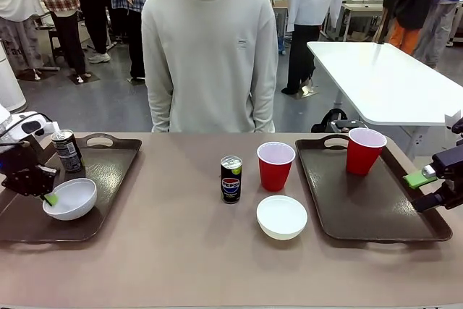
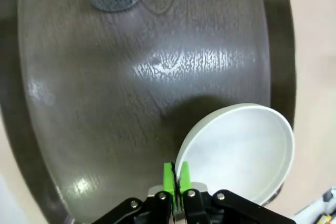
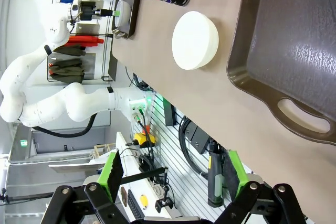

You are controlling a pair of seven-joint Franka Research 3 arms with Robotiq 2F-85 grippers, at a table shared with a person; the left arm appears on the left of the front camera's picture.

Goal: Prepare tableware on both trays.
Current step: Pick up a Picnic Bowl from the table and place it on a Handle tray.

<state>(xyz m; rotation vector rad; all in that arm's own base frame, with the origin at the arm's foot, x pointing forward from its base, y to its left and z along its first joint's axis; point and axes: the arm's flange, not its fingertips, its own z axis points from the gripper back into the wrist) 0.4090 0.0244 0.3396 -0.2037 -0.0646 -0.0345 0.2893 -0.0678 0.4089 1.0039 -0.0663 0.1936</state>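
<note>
Left gripper (image 2: 176,176) jaws pinched on thin rim of smooth round white bowl (image 2: 241,150), over glossy grained brown tray (image 2: 121,108); right gripper (image 3: 172,170) jaws spread wide, empty.

A busy, open-plan robotics lab. At nine o'clock on a brown table (image 1: 181,265), a white robot arm (image 3: 68,106) is holding its left gripper (image 1: 50,197) pinched on the rim of a white bowl (image 1: 72,195). A person in a pale sweatshirt (image 1: 210,56) is standing at twelve o'clock. Beyond, from ten to two o'clock, more people (image 1: 65,5) are standing about on a grey floor (image 1: 108,103) near a white worktable (image 1: 383,77). At six o'clock, off the robot's side of the table, a slatted panel (image 3: 168,174) is carrying cables and plugs.
</note>
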